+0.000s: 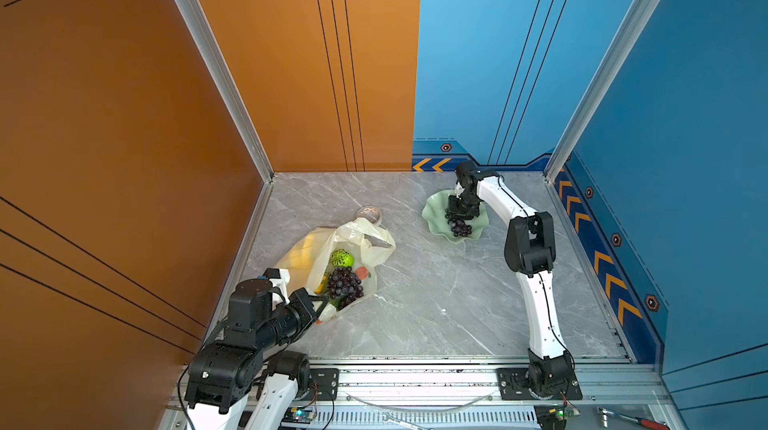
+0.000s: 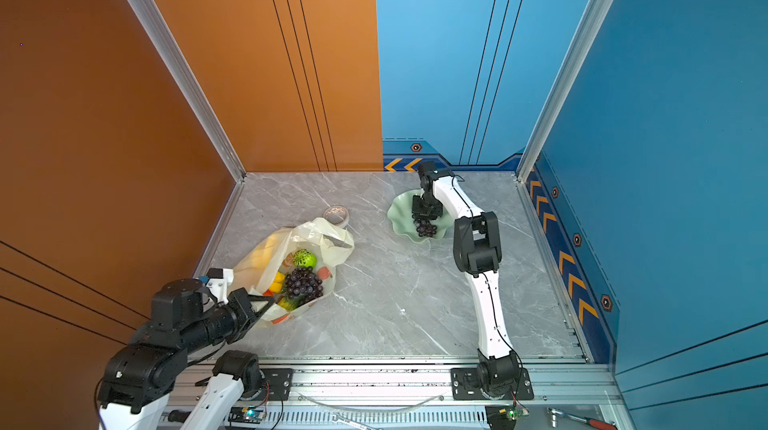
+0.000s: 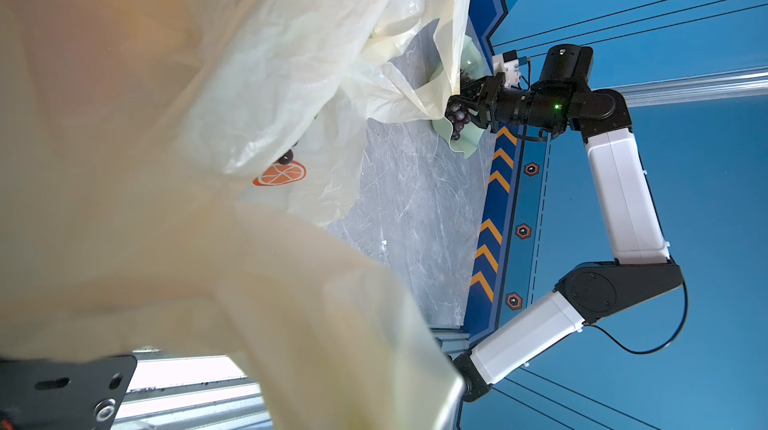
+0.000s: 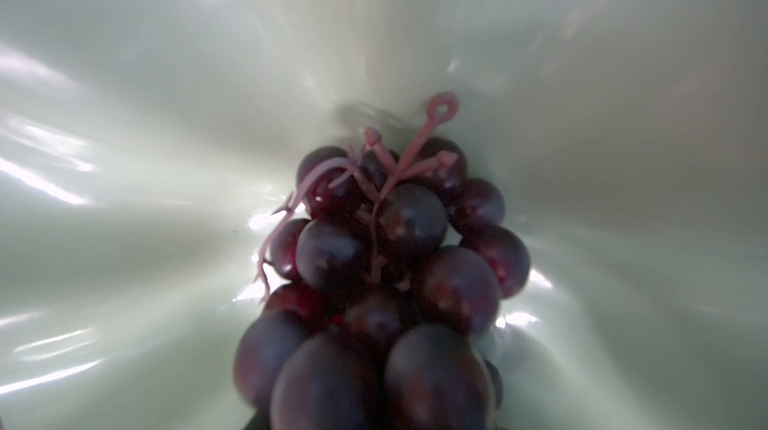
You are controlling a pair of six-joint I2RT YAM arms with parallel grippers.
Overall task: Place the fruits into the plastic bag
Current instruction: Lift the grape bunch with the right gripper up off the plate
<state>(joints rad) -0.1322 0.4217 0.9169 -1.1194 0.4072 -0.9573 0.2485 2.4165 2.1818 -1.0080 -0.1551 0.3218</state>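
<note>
while the left gripper (image 1: 322, 308) is pinched together on the near edge of the plastic bag (image 1: 376, 255), the bag sits slumped on the near-left part of the marble table (image 1: 436, 303). its long axis runs roughly near-left to far-right, with a loop handle (image 1: 374, 236) at the far-right end and the mouth gaping upward. visible through the mouth in both top views: green patterned ball (image 1: 341, 258) at the far side, and a grape bunch (image 1: 344, 283) just near of it, long axis roughly near-to-far. yellow fruit (image 2: 277, 279) is against the bunch's left side, green-yellow oblong (image 2: 289, 303) at the near end by the gripper tips. more yellow shows blurred through the film on the left, can't tell which fruit. left wrist view is mostly bag film, one orange slice print (image 3: 279, 173) readable. tape roll (image 1: 370, 213) lies just beside the bag's far edge. right gripper (image 1: 457, 215) is down inside the pale green dish (image 1: 432, 220) at far centre-right, well apart from the bag, tips at the far end of the second grape bunch (image 1: 461, 227). that bunch lies in the dish, long axis running from the gripper toward near-right, pink stem loop (image 4: 444, 107) at the end away from the wrist. fingers don't show in the right wrist view, so can't tell whether these jaws are apart or clamped on the grapes.
</note>
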